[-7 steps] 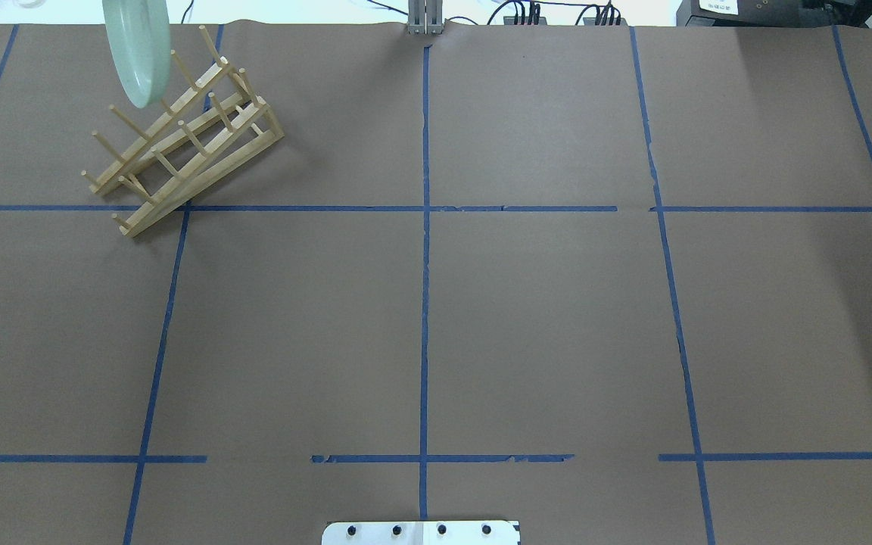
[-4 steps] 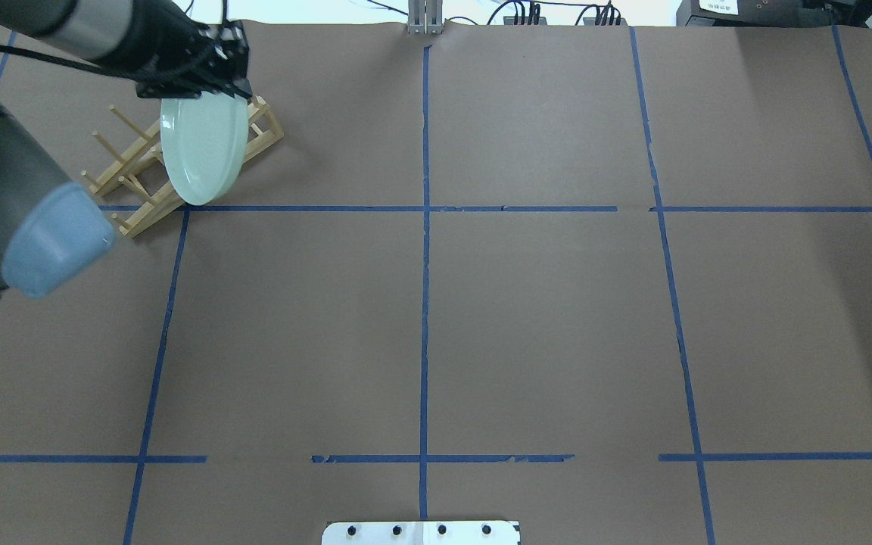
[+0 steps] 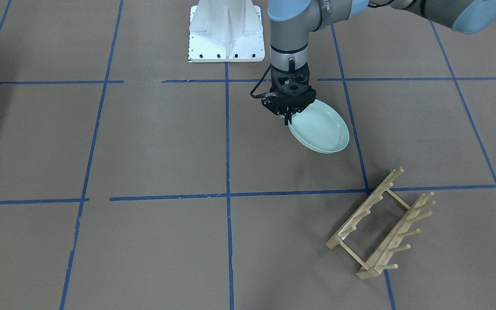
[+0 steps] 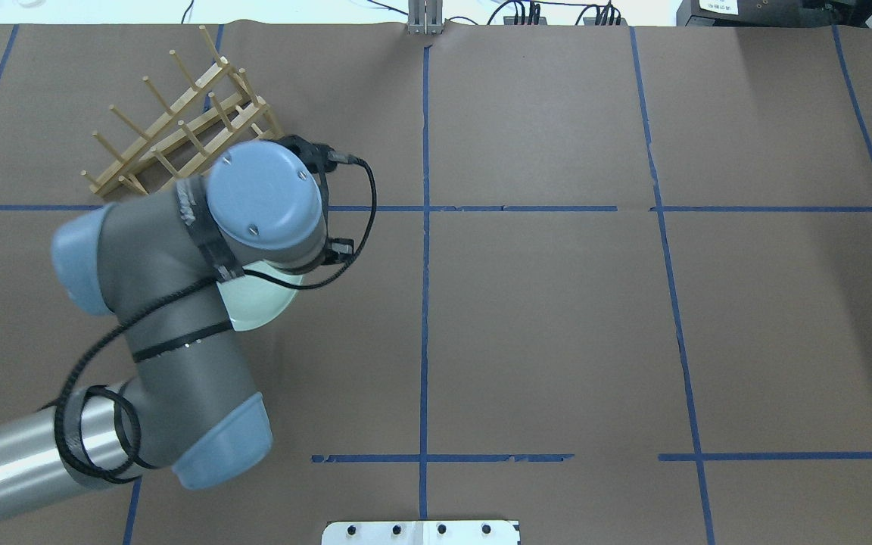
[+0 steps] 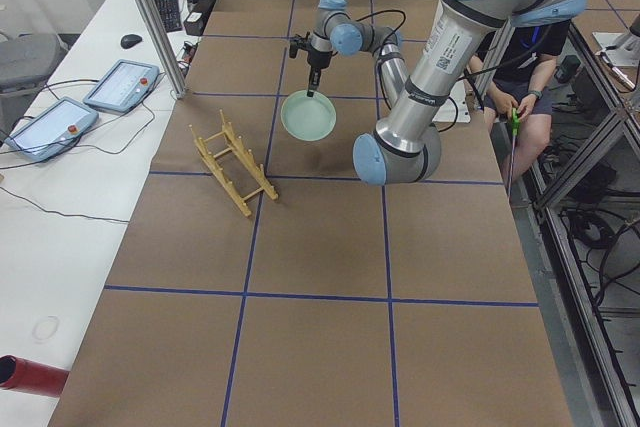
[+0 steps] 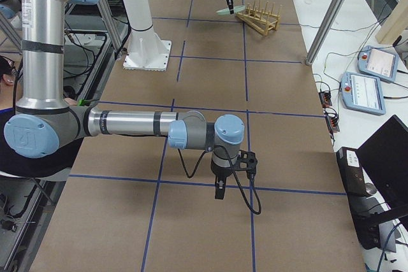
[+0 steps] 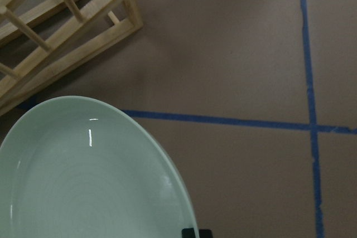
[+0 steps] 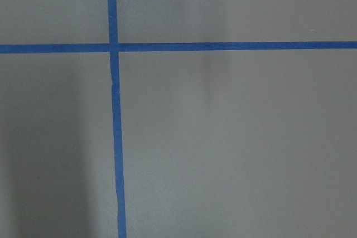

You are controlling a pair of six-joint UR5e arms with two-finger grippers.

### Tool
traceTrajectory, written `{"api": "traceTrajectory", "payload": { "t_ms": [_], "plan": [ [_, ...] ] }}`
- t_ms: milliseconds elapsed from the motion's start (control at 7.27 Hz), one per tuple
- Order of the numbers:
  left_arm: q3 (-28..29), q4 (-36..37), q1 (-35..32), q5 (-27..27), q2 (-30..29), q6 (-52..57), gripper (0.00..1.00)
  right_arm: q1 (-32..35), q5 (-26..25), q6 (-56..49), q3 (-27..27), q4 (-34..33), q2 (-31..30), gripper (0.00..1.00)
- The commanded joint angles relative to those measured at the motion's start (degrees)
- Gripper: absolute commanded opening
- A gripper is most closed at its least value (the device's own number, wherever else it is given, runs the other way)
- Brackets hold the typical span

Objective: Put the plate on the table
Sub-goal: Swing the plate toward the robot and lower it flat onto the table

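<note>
Over brown paper table [image 3: 144, 142] | glossy round plate [image 3: 321, 129], tilted | left jaws grip rim | right jaws: cannot tell

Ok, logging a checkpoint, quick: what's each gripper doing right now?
Left gripper: closed on the rim of the plate.
Right gripper: cannot tell, it shows only in a side view.
</note>
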Motion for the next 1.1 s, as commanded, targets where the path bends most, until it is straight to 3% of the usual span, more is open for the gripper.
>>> {"api": "traceTrajectory", "payload": {
  "t_ms": [0,138,275,550,688,825,962],
  "plan": [
    [4.93,1.25,7.32,5.08,0.27,2.34,0.00,0.00,0.00,-0.05,0.00,0.00,0.00,1.00],
    [6.08,1.34,8.40,5.80,0.71,2.25,0.09,0.00,0.00,0.03,0.00,0.00,0.00,1.00],
    [6.27,1.69,10.50,7.80,2.36,1.90,0.98,0.00,0.09,0.03,0.00,0.00,0.00,1.00],
    [2.87,1.69,10.43,9.05,1.85,1.90,1.00,0.00,0.00,0.03,0.00,0.00,0.00,1.00],
    [-2.47,1.61,7.56,8.79,1.59,2.34,1.00,0.00,0.00,0.03,0.00,0.00,0.00,1.00],
    [-6.70,1.52,1.87,5.40,0.11,3.91,1.00,0.00,0.00,0.03,0.00,0.00,0.00,1.00],
    [-7.69,1.34,-5.58,-1.51,-1.21,8.27,1.00,0.00,0.00,0.03,0.00,0.00,0.00,1.00]
  ]
}}
